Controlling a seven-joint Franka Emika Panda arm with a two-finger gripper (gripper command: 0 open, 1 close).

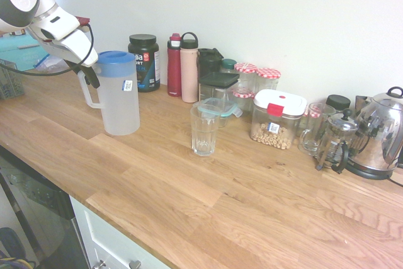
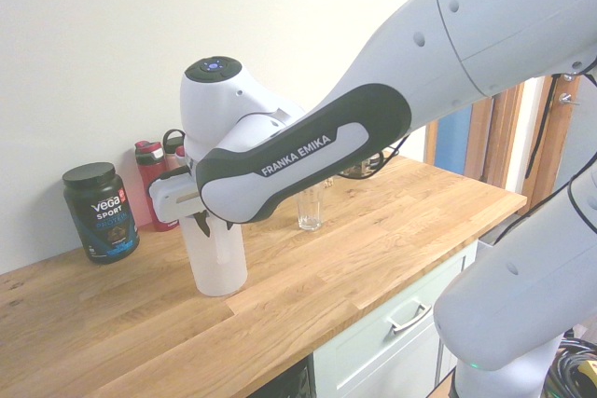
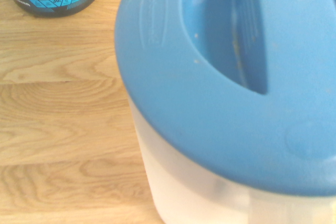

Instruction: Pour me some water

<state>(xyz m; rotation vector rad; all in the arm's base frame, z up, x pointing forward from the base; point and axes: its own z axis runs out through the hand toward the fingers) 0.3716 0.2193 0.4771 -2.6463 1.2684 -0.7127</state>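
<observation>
A translucent white pitcher (image 1: 119, 102) with a blue lid (image 3: 226, 77) stands upright on the wooden counter (image 1: 252, 206). My gripper (image 1: 90, 75) is at the top of its handle, on the side away from the glass. In the second exterior view the gripper (image 2: 210, 224) sits high against the pitcher (image 2: 216, 263). A clear ribbed glass (image 1: 204, 129) stands upright a short way to the right of the pitcher, apart from it. The same glass (image 2: 310, 209) shows behind my arm. Whether it holds water I cannot tell.
A black protein tub (image 1: 144, 61), a red bottle (image 1: 174, 65) and a pink bottle (image 1: 189, 67) stand along the wall behind the pitcher. Jars, a nut container (image 1: 277, 120), a French press (image 1: 337, 143) and a kettle (image 1: 381, 133) line the right.
</observation>
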